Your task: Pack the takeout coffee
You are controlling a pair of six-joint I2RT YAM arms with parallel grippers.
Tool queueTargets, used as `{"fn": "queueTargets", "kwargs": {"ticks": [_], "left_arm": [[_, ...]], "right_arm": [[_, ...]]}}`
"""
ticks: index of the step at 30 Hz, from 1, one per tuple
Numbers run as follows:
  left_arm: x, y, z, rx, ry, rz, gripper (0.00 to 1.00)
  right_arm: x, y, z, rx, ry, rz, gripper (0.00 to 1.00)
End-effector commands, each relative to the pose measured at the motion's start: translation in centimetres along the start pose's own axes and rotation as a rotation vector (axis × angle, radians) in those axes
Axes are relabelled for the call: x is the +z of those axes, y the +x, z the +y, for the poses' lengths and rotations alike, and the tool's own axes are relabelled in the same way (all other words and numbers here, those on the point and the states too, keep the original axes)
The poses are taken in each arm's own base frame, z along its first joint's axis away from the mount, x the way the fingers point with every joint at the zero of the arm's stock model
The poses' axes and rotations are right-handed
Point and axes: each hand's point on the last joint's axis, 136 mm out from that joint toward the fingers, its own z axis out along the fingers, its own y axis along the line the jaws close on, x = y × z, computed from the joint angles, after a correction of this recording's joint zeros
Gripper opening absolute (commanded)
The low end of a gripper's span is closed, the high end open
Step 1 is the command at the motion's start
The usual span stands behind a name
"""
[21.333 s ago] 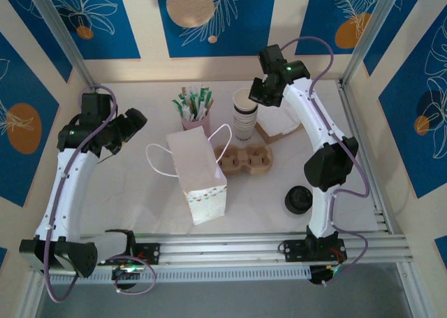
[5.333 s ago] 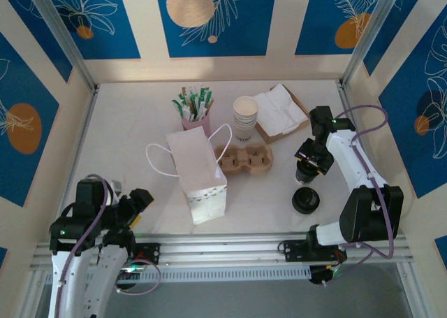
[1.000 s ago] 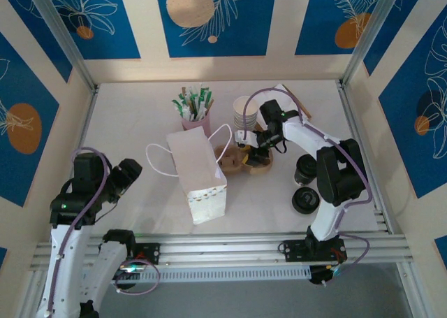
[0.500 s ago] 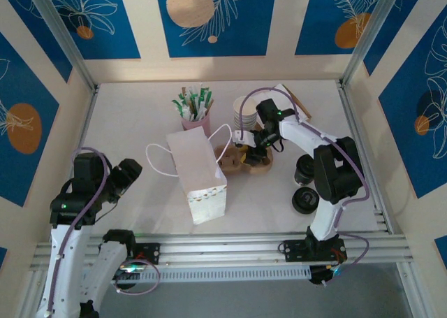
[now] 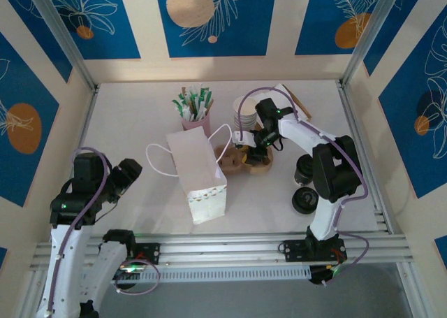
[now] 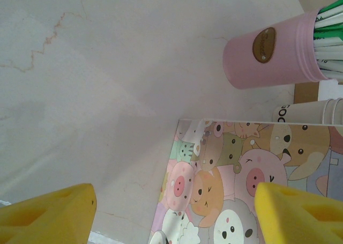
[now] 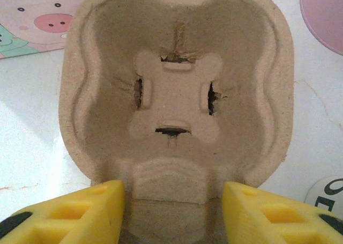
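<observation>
Right gripper (image 7: 172, 194): half open astride the tray (image 7: 177, 102) rib, unclamped.
Left gripper (image 6: 174, 204): wide open, empty.
Risk: a thin pinch could let the tray tilt or slip.

Your right gripper (image 5: 246, 149) has left the cup stack (image 5: 243, 112) behind the cup carrier (image 5: 262, 165) and now sits over the carrier's middle. A single cup (image 5: 305, 168) now stands right of the carrier. Your left gripper (image 5: 130, 170) has pulled back, far left of it.
</observation>
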Motion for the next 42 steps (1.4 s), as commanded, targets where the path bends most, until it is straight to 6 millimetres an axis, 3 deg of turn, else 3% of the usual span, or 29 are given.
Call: {"fn": "queueTargets", "kwargs": {"ticks": [1, 18, 25, 31, 42], "left_arm": [[-0.5, -0.6, -0.7, -0.009, 0.022, -0.024, 0.78], [-0.8, -0.6, -0.7, -0.004, 0.026, -0.023, 0.78], [-0.8, -0.5, -0.7, -0.003, 0.025, -0.021, 0.78], [-0.7, -0.6, -0.5, -0.002, 0.018, -0.024, 0.78], [-0.6, -0.6, -0.6, 0.003, 0.018, -0.026, 0.78]], "right_arm": [[0.4, 0.2, 0.6, -0.005, -0.042, 0.026, 0.53], [0.7, 0.5, 1.3, -0.011, -0.085, 0.068, 0.57], [0.9, 0.7, 1.4, -0.016, -0.092, 0.082, 0.54], [0.9, 0.6, 1.2, -0.026, -0.092, 0.087, 0.46], [-0.9, -0.8, 1.1, -0.044, -0.058, 0.073, 0.41]]}}
